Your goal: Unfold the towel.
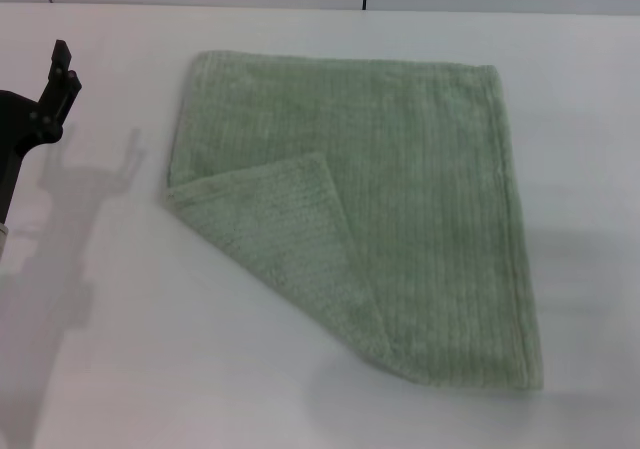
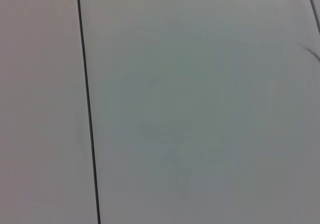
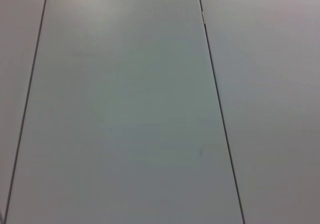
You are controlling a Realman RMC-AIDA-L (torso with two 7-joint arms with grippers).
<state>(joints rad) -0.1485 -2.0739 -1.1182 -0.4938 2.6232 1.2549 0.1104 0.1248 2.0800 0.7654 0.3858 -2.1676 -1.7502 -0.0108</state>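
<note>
Sage-green towel (image 1: 400, 199) lies flat mid-table (image 1: 110, 349), its near-left corner folded over onto itself — the flap to lift. Left gripper (image 1: 55, 84) hangs well left of it, holding nothing — fingers spread wide open. Right gripper unseen.

Wide bare table (image 1: 120, 369) on every side of the towel (image 1: 400, 199), so approach is open from near, far, left and right. The one thing standing over the surface is the left gripper (image 1: 55, 94), at the far-left edge, well apart from the towel's folded-over near-left corner (image 1: 275, 229).
</note>
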